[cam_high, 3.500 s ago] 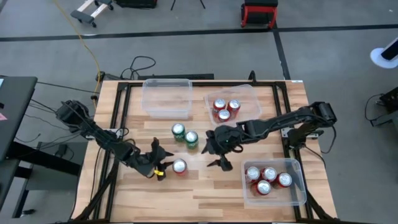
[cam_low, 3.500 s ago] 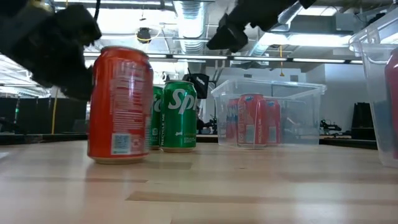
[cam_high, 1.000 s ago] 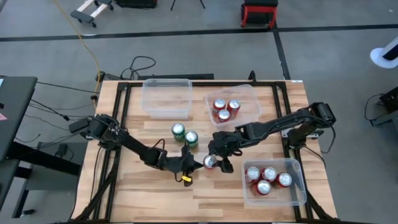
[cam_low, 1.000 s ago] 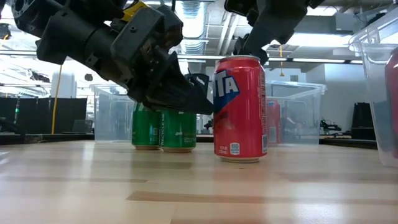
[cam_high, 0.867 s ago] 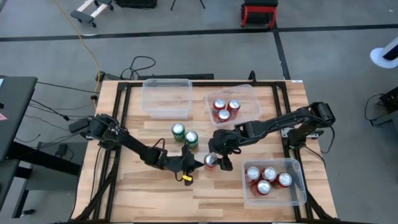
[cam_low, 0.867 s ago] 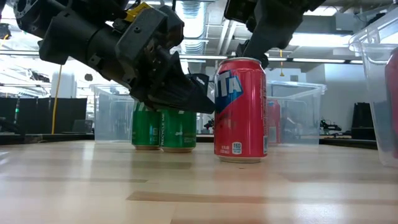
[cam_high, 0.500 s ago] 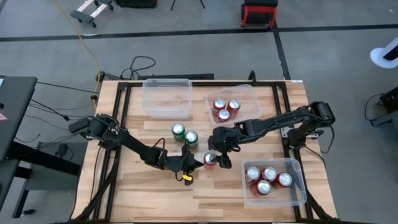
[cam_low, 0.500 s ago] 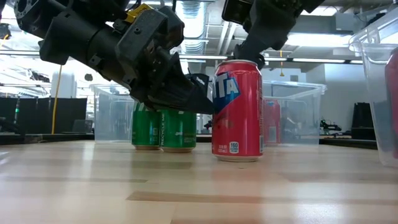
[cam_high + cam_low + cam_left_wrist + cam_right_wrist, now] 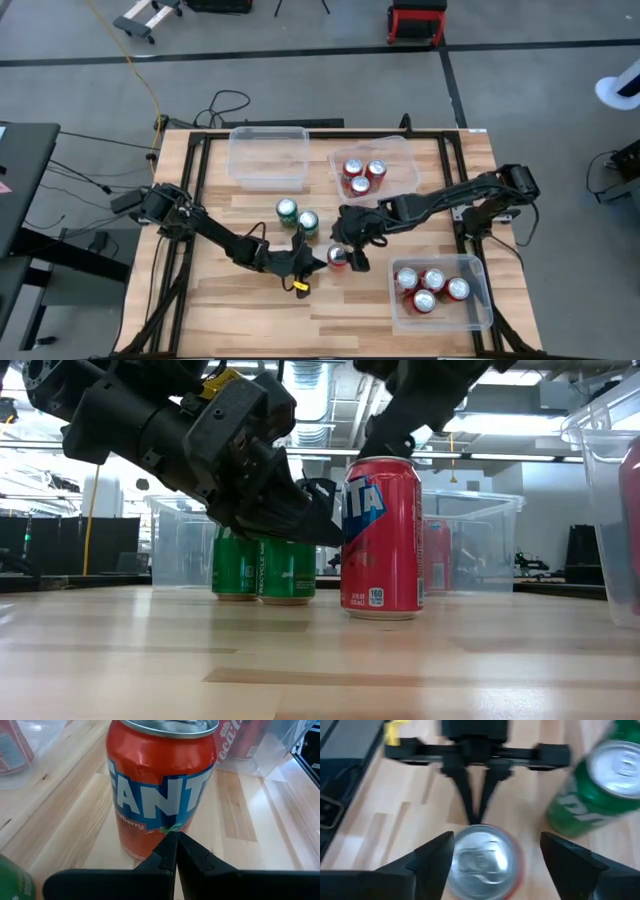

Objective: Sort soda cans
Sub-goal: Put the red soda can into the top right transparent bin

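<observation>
Right hand (image 9: 482,857) astride upright red can (image 9: 481,861)

A red soda can (image 9: 482,861) stands between the right gripper's (image 9: 495,857) spread fingers (image 9: 432,860); the left gripper's (image 9: 476,815) closed tips touch it, a green can (image 9: 600,795) beside.

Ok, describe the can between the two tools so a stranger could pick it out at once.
Start at the wooden table and find the two green soda cans near its middle. Just right of them, toward the front edge, one red Fanta can stands upright and alone. Every other red can sits inside a clear plastic bin.
</observation>
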Action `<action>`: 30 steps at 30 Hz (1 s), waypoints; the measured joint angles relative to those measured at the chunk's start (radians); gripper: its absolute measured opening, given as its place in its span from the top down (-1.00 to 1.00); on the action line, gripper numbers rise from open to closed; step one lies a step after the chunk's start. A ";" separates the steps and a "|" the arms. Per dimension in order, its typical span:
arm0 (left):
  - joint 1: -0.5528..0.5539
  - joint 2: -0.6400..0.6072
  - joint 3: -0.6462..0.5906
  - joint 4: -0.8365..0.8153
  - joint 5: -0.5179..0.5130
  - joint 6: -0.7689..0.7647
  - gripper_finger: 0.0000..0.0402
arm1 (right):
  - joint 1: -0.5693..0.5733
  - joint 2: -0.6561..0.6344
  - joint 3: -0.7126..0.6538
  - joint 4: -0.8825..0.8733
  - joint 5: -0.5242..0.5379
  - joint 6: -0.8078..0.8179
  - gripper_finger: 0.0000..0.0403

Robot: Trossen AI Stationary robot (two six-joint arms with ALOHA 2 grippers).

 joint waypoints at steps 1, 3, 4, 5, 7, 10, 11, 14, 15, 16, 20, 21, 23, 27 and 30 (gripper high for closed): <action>0.000 0.000 0.000 0.000 0.001 0.000 0.98 | 0.009 -0.001 0.000 0.002 -0.001 -0.003 -0.60; 0.001 0.000 0.000 0.000 0.021 0.000 0.98 | 0.025 -0.001 0.000 -0.002 -0.004 -0.014 -0.69; 0.002 0.000 0.000 -0.001 0.031 0.000 0.98 | 0.036 -0.001 0.000 -0.003 -0.004 -0.024 -0.75; 0.004 0.000 0.000 -0.002 0.046 -0.001 0.98 | 0.045 -0.001 0.000 -0.004 -0.004 -0.027 -0.81; 0.008 0.000 0.000 -0.002 0.053 -0.004 0.98 | 0.063 -0.001 0.000 -0.002 -0.002 -0.029 -0.93; 0.015 0.000 0.000 -0.006 0.054 -0.009 0.98 | 0.081 0.004 0.000 -0.002 0.012 -0.033 -0.95; 0.016 0.000 0.000 -0.006 0.054 -0.010 0.98 | 0.087 0.009 0.000 -0.004 0.041 -0.037 -0.95; 0.022 0.000 0.000 -0.006 0.055 -0.016 0.98 | 0.096 0.023 0.000 -0.014 0.110 -0.059 -0.97; 0.023 0.000 0.000 -0.008 0.064 -0.022 0.98 | 0.094 0.030 0.001 -0.007 0.120 -0.060 -0.98; 0.026 0.000 0.000 -0.011 0.077 -0.027 0.98 | 0.094 0.035 0.002 -0.001 0.125 -0.063 -0.98; 0.030 0.000 -0.001 -0.025 0.097 -0.037 0.98 | 0.086 0.061 0.003 0.025 0.140 -0.089 -0.98; 0.030 0.000 -0.001 -0.025 0.097 -0.037 0.98 | 0.086 0.061 0.003 0.023 0.140 -0.092 -0.98; 0.030 0.000 -0.001 -0.026 0.097 -0.037 0.98 | 0.086 0.057 0.003 0.018 0.142 -0.094 -0.98; 0.030 0.000 -0.001 -0.027 0.097 -0.036 0.98 | 0.096 0.037 0.002 0.001 0.136 -0.086 -0.98; 0.030 0.000 -0.001 -0.029 0.097 -0.036 0.98 | 0.107 0.033 0.001 -0.002 0.135 -0.082 -0.98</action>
